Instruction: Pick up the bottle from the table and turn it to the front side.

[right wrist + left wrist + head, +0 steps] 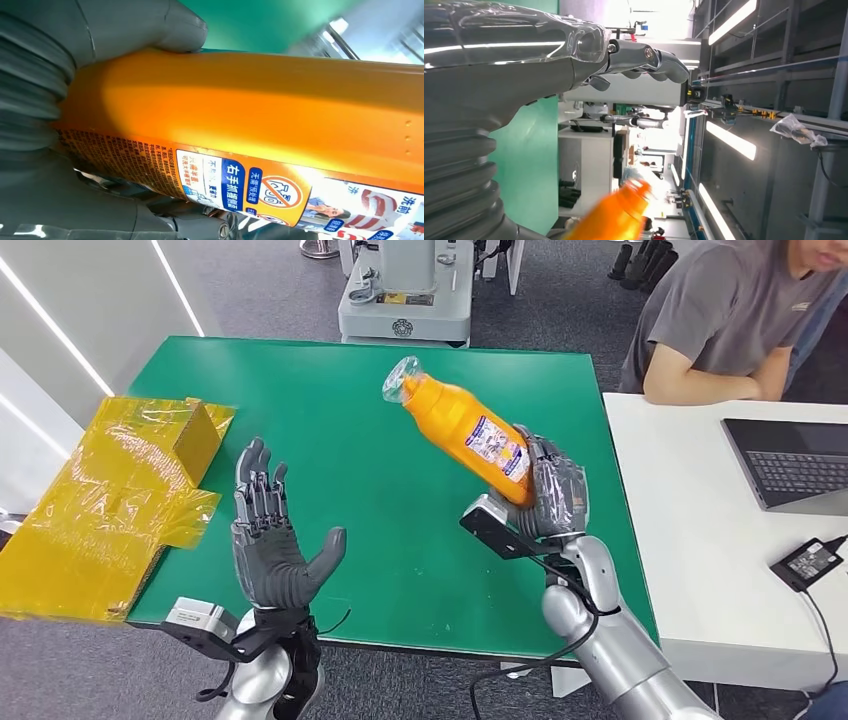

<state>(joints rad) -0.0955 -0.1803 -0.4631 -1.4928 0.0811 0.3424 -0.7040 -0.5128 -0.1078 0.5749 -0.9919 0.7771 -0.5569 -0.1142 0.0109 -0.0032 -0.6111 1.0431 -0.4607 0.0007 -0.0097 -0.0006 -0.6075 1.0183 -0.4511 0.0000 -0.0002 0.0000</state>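
Left hand (272,545): nearest the head camera, raised over the near edge of the table (330,390), pointing up, fingers spread wide, holding nothing
Right hand (553,498): lifted above the table's right side, fingers wrapped round the lower body of the bottle (463,428)
Bottle: orange, off the table, tilted with its clear wrapped top pointing up and away to the left; the printed label (498,449) sits just above the gripping fingers
Grip close-up: the right wrist view shows the thumb (165,25) pressed on the plain orange side and the label's fine-print panel (150,162) beside the palm
Step in hand: the lift looks done; the turn to the front is judged to be under way or about to start
Doing it well: roll the wrist slowly about the bottle's long axis, keep the fingers firm low on the body, and stop once the main label faces forward
Second hand: the open left one sits well apart from the bottle, placed to steady it if a regrip is needed
Risk: a smooth, tilted bottle could slip through the fingers during the roll
Nearby: yellow-wrapped box (110,495) on the table's left; a person (730,320) seated at the white desk (700,540) with a laptop (795,465)
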